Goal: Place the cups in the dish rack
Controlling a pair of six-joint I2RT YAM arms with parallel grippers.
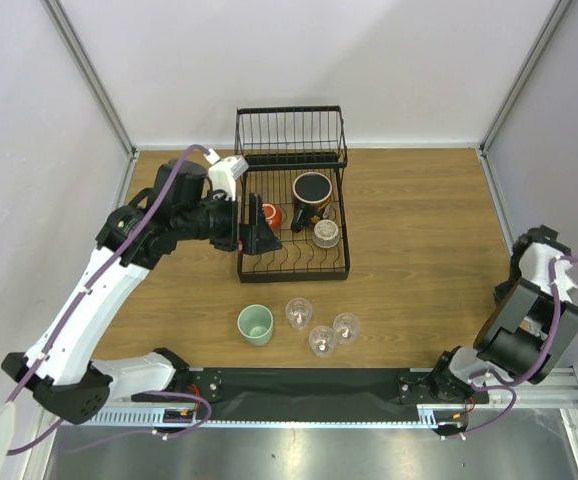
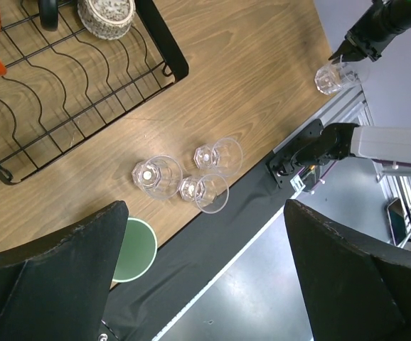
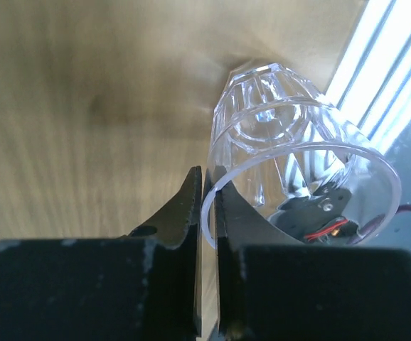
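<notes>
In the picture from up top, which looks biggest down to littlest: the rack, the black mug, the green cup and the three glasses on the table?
1. Rack, by far.
2. Black mug, only a little bigger than the next.
3. Green cup.
4. Three glasses: they look alike, so they tie.

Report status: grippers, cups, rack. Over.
Left gripper open, hanging over left side of dish rack. Right gripper shut on clear tumbler by its rim. Three tumblers and mint-green cup on table, not yet loaded.
</notes>
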